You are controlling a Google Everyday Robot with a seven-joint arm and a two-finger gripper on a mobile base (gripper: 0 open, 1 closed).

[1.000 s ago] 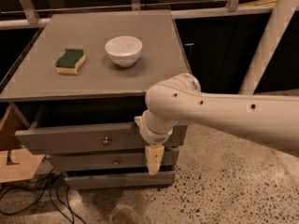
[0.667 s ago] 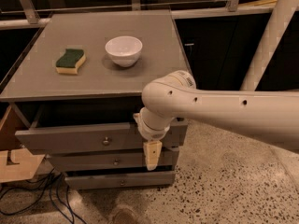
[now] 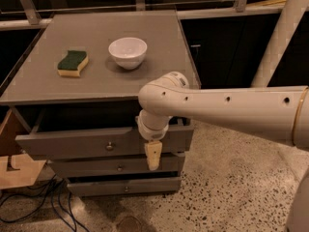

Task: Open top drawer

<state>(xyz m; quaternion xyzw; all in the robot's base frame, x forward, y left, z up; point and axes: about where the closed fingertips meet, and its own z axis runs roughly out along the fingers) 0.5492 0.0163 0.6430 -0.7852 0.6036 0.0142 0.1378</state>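
The top drawer (image 3: 72, 146) is the widest grey front under the cabinet top, with a small round metal knob (image 3: 110, 146) at its centre. It stands pulled out a little, with a dark gap above it. My gripper (image 3: 153, 157) hangs down from the white arm (image 3: 222, 112) in front of the drawer's right half. It is right of the knob and apart from it, and its cream tip reaches down over the middle drawer (image 3: 96, 168).
A white bowl (image 3: 127, 52) and a green-and-yellow sponge (image 3: 72, 63) sit on the grey cabinet top (image 3: 111, 83). The bottom drawer (image 3: 125, 187) is below. Wooden pieces (image 3: 14, 170) and cables (image 3: 43, 204) lie at the left. A white post (image 3: 285, 33) stands at the right.
My arm and gripper have shifted slightly left along the drawer front. The drawer has not visibly moved.
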